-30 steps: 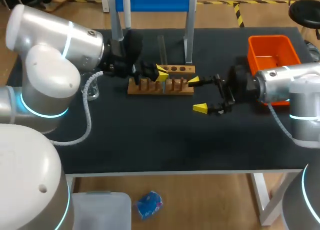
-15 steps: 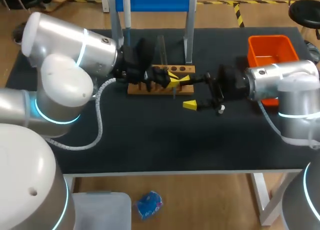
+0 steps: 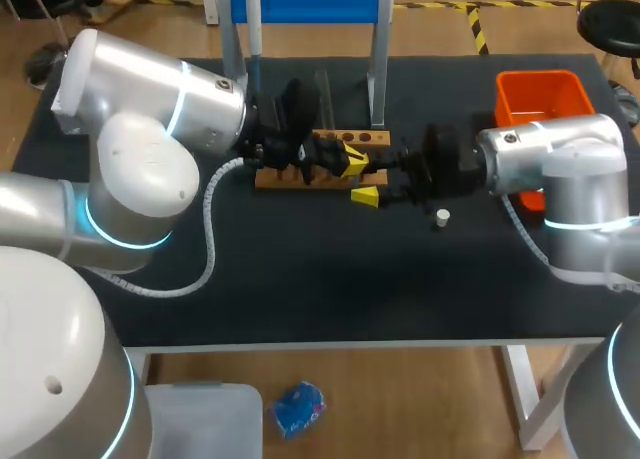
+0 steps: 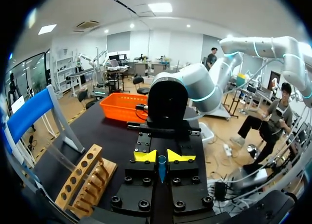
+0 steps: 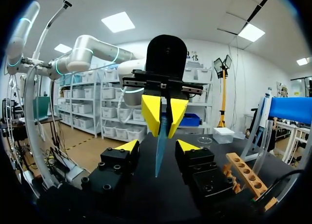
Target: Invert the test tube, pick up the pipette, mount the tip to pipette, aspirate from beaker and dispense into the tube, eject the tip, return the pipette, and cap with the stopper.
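Our left hand (image 5: 165,114) is pinched shut on the test tube (image 5: 158,158), holding it above the table (image 3: 300,279) beside the wooden rack (image 3: 370,137) near the far edge. Our right hand (image 5: 158,147) faces it, fingers wide apart, flanking the tube's free end. We judge the tube light, stiff, slick and breakable: grip its bare length gently.
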